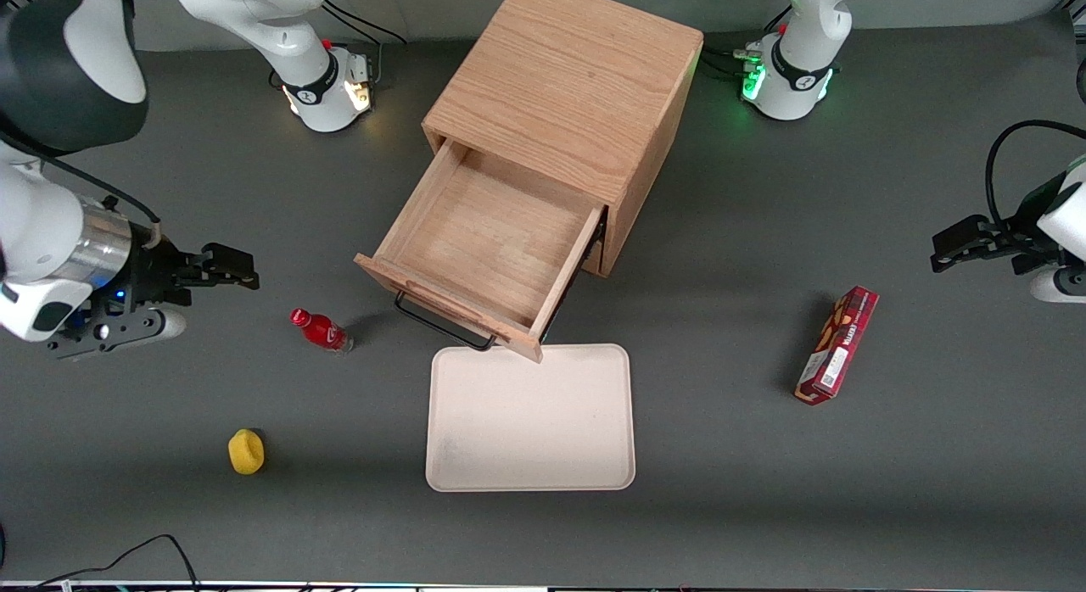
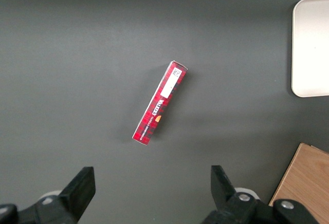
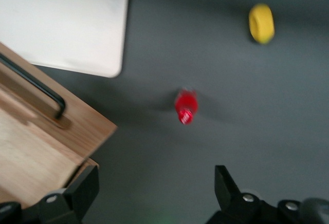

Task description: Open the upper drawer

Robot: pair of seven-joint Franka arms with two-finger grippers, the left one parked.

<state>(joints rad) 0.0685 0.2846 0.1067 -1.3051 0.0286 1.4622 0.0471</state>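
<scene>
The light-oak upper drawer stands pulled far out, empty, black wire handle frontmost.

the working arm has glossy white shells with black joint covers and a silver metal wrist ring. a black cable runs along it. its gripper is matte black with angular fingers, spread apart. small screws dot the gripper body.

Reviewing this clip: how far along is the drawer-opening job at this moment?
Done: the light-oak upper drawer with the black wire handle stands pulled well out of the wooden cabinet. In hand: nothing; the hand is open, off toward the working arm's end of the table. Left: apparently nothing.
</scene>
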